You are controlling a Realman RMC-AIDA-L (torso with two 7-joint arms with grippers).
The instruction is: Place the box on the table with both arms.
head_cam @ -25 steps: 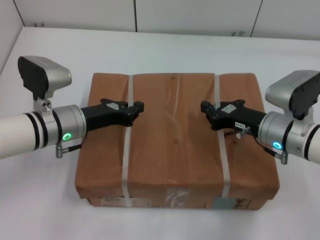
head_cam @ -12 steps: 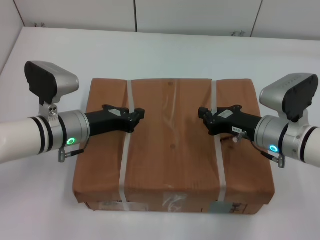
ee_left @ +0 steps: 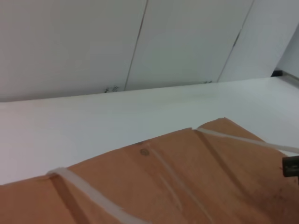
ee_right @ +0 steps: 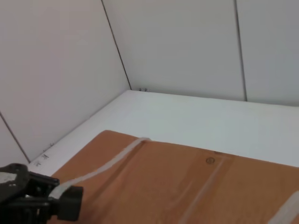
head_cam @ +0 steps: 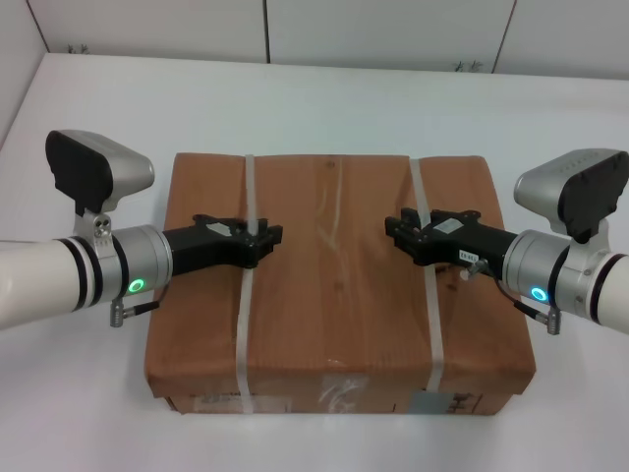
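Observation:
The brown cardboard box [head_cam: 339, 285] lies flat over the white table [head_cam: 344, 98]; I cannot tell if it rests on it. My left gripper [head_cam: 267, 236] is shut on the box's left white strap [head_cam: 243, 324]. My right gripper [head_cam: 395, 228] is shut on the right white strap [head_cam: 432, 334]. The right wrist view shows the left gripper [ee_right: 65, 203] with the strap running up into it. The left wrist view shows the box top [ee_left: 187, 186] and a corner of the right gripper [ee_left: 290, 165]. Tape and labels [head_cam: 339, 393] are on the box's front side.
White wall panels [head_cam: 393, 29] stand behind the table's far edge, and a side wall [ee_right: 56, 84] runs along the table's left. Bare tabletop surrounds the box on the far, left and right sides.
Both grippers and the box have sunk a little; the box looks slightly smaller and its far edge sits lower in the head view. The grips on the straps are unchanged.

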